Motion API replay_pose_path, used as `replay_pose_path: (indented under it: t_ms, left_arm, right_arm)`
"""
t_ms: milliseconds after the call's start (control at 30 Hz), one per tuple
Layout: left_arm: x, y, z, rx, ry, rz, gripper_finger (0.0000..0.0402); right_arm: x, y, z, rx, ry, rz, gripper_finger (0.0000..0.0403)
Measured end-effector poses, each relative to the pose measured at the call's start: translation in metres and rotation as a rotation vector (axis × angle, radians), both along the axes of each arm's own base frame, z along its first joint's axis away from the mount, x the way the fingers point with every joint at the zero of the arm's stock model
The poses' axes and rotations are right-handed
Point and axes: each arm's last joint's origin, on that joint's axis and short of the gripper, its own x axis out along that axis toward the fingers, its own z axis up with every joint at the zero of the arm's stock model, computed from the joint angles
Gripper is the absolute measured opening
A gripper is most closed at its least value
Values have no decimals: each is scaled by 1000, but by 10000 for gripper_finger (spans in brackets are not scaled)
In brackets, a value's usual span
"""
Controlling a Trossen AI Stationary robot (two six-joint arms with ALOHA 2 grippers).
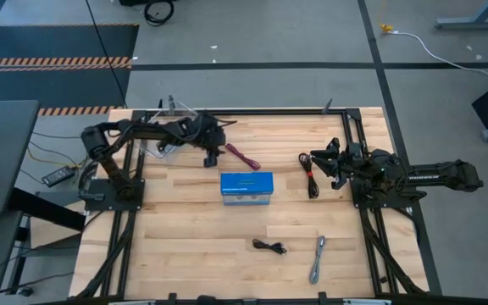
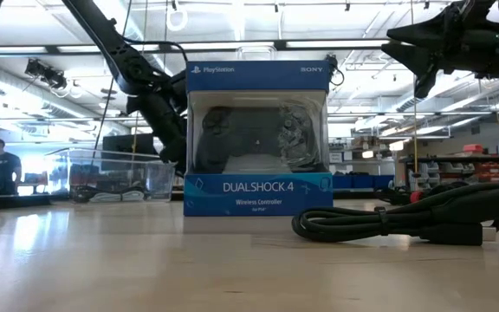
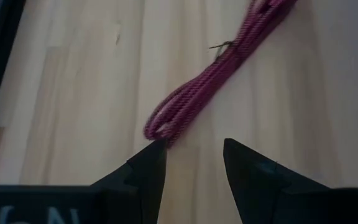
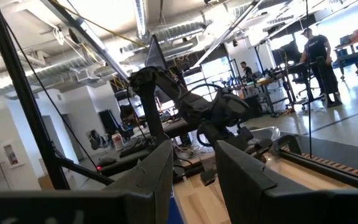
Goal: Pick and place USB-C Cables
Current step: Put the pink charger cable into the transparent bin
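Upper left of the worktop (image 1: 185, 229): left claw (image 3: 194, 163) spread, empty, over maroon cable (image 3: 213, 81).
Maroon cable: light, limp, braided; best pinched mid-bundle.
Centre: blue box (image 1: 246, 187).
Right: right claw (image 4: 192, 163) spread, raised; black cable (image 1: 310, 177) beneath.
Hidden: connector ends unclear.

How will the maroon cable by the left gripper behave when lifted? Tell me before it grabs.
The maroon cable is a loose bundle of thin braided strands, so it will probably flop and sag from wherever it is pinched. A thin dark tie holds the loops, so they may not spread or uncoil. It looks light; the open left gripper should lift it easily.
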Motion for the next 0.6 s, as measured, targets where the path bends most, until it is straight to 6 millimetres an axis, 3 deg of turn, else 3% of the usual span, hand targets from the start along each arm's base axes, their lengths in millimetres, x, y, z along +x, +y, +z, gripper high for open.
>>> replay_pose_path:
  t_ms: [200,600]
  left_arm:
    - [3,4,-10,37,54,50,167]
    - [12,-2,-6,36,-26,-17,167]
  right_arm:
    - [0,0,0,-14,2,-5,127]
    - [0,0,0,-17,3,-17,127]
